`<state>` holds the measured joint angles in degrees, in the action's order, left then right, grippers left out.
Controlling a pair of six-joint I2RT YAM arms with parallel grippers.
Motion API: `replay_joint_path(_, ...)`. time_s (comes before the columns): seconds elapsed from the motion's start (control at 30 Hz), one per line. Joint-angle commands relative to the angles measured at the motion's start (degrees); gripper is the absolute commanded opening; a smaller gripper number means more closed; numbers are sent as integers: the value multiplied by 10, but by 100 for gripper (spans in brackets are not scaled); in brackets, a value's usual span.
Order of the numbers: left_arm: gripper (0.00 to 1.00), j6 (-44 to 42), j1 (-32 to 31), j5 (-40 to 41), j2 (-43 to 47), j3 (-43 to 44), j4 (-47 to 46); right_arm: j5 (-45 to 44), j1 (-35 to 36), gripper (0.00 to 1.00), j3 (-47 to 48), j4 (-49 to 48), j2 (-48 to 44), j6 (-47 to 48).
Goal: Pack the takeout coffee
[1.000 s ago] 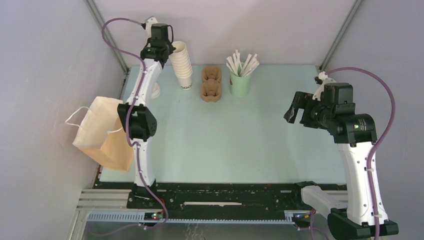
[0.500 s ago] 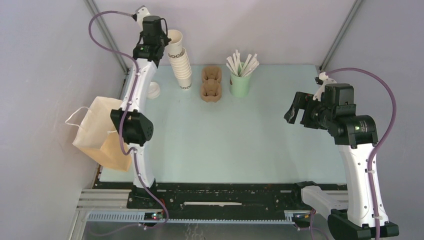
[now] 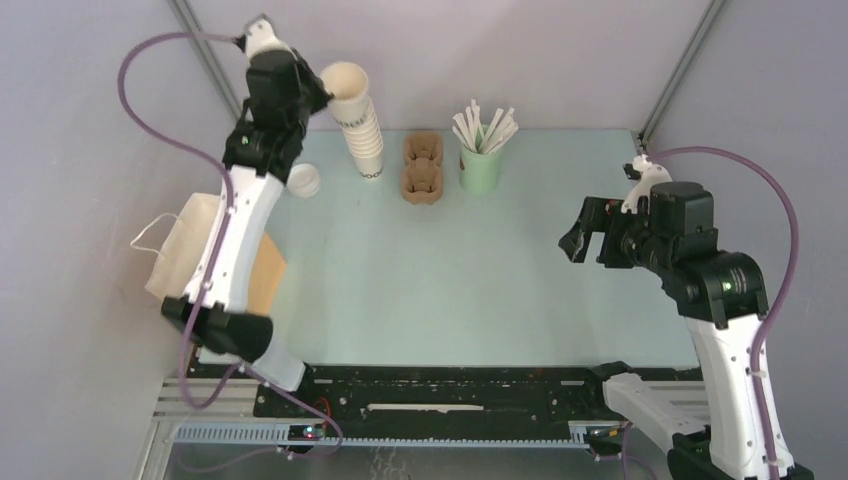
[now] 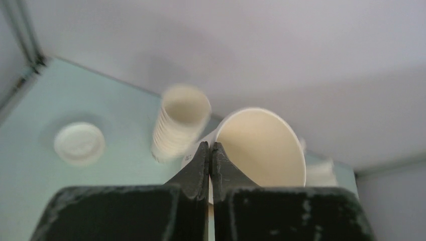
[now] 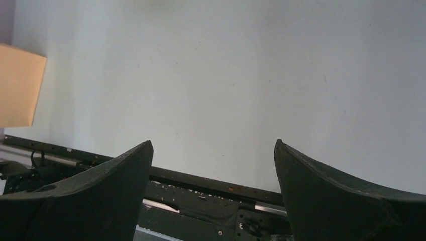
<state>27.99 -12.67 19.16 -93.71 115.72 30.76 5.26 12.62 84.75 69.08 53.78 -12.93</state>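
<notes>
pale tabletop [image 3: 480, 290] first, filling the overhead view. next in bulk, tan paper bag [image 3: 170, 262] at 9 o'clock, on the tabletop at its left edge, partly hidden by the left arm; opening not readable. then the stack of nested cups [image 3: 367, 145] at 11 o'clock by the far edge, brown cup carrier [image 3: 422, 168] at 12 beside it, green cup of white sticks [image 3: 479, 170] just past that, toward 1.

left tool [image 4: 209, 150] high at 11 o'clock, fingers pressed together on the thin wall of the takeout cup [image 4: 261, 145] at its rim. cup held in the air, mouth up, long axis close to upright with a slight lean, apart from the stack in the wrist view. right tool [image 5: 212, 143] at 3 o'clock, spread fully wide, gripping nothing, over bare tabletop.

smallest: white lid [image 3: 303, 181] flat on the tabletop near 10 o'clock, just beside the stack's foot.

judged next: bring cup and lid together, then on to the bag. from the cup, lid toward 7 o'clock and lower down; bag further out, between 7 and 8. left arm far nearer to both; right arm well apart, across the tabletop.
</notes>
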Motion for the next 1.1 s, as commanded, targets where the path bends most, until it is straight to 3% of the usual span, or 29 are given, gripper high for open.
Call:
replay_joint_path(0.0, 0, 19, -99, -46, 92, -170, -10, 29, 6, 99, -21, -20, -51, -15)
replay_joint_path(0.17, 0, 76, -232, -50, 112, -315, -88, 36, 4, 99, -39, -2, -103, -31)
replay_joint_path(0.33, 0, 94, -347, -16, 43, -374, -252, 34, 3, 99, -35, 26, -142, -43)
replay_joint_path(0.47, 0, 66, -394, 9, -77, -299, -313, 26, 3, 99, -10, 61, -155, -45)
replay_joint_path(0.67, 0, 55, -400, 12, -255, -164, -353, -1, 3, 99, 37, 113, -160, -35)
replay_joint_path(0.9, 0, 80, -411, -8, -358, -43, -337, -34, 5, 100, 46, 131, -162, -20)
replay_joint_path(1.07, 0, 97, -416, -18, -384, -13, -334, -49, 6, 100, 52, 132, -156, -9)
